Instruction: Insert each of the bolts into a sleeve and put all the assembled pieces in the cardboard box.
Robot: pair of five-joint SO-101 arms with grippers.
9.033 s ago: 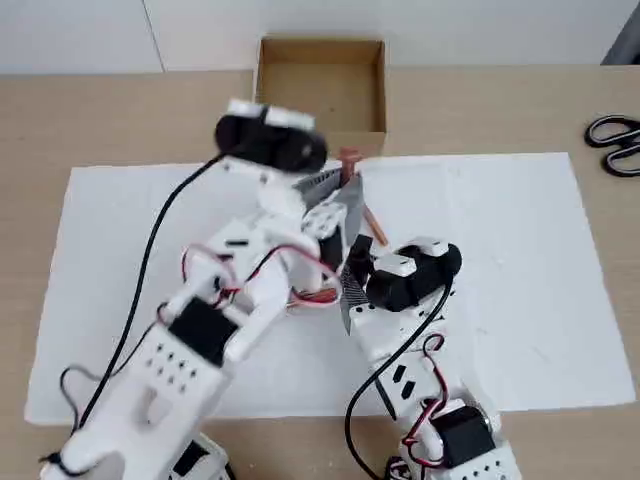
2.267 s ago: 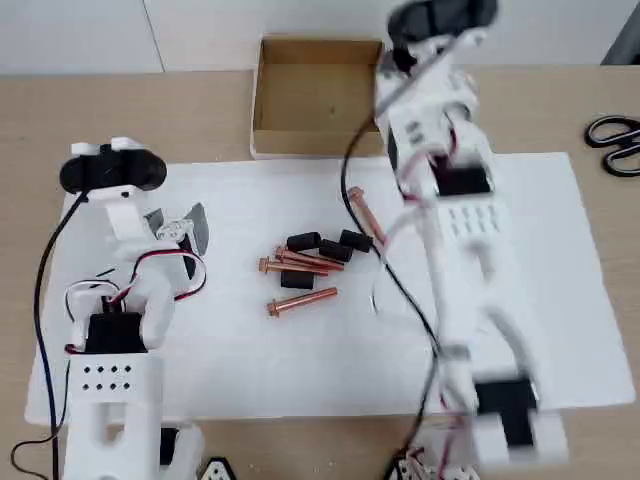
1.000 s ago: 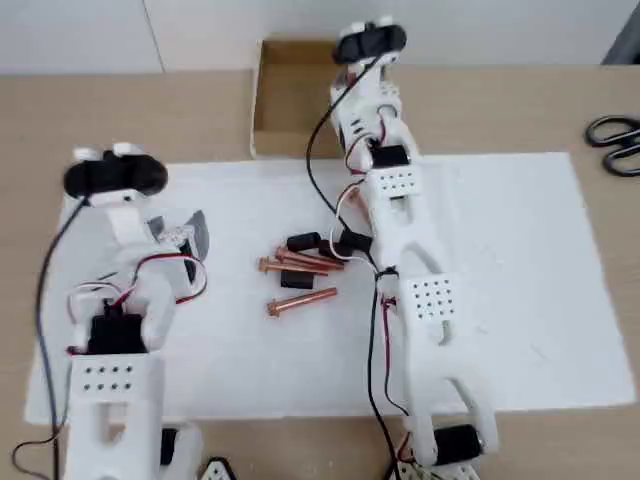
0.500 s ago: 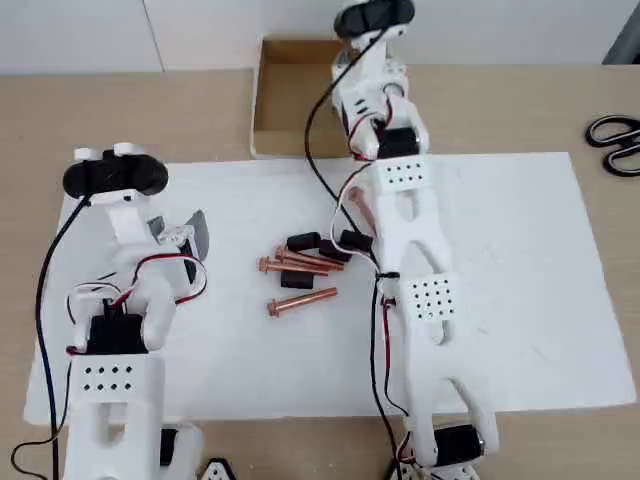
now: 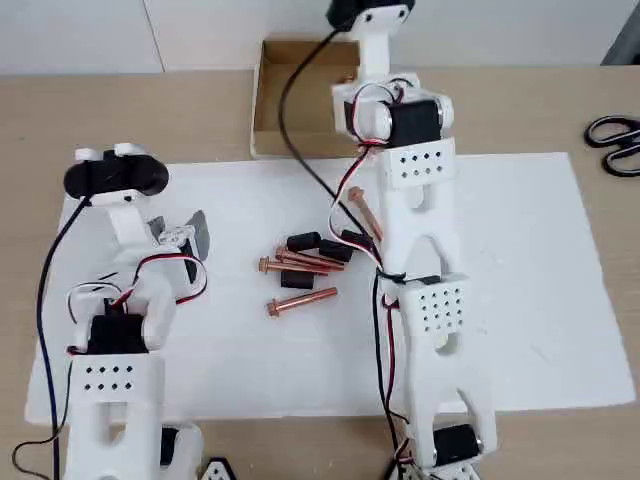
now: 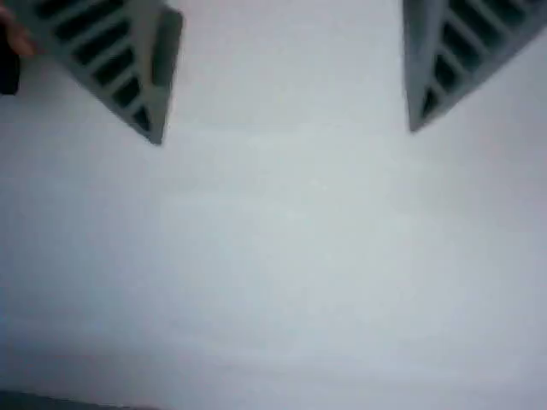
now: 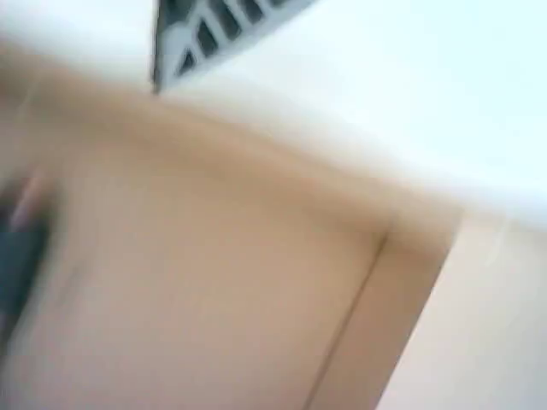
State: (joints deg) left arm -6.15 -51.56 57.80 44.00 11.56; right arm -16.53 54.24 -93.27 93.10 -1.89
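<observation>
Since half a second ago the right arm [image 5: 415,170] has stretched farther over the box [image 5: 300,95]. Four copper bolts [image 5: 300,300] lie loose mid-sheet [image 5: 520,260]: two touching side by side, one apart nearer the arms, one slanting just beside the right arm. Four short black sleeves [image 5: 303,241] lie around the pair. The brown, open-topped box stands at the sheet's far edge. A dark shape [image 7: 19,248] lies on its floor, too blurred to name. Whether the right claw [image 5: 358,75] is wide or narrow I cannot tell. The left claw [image 6: 284,135] hangs wide over bare sheet, well apart from the bolts. Scissors [image 5: 615,140] lie on the table [image 5: 100,110].
</observation>
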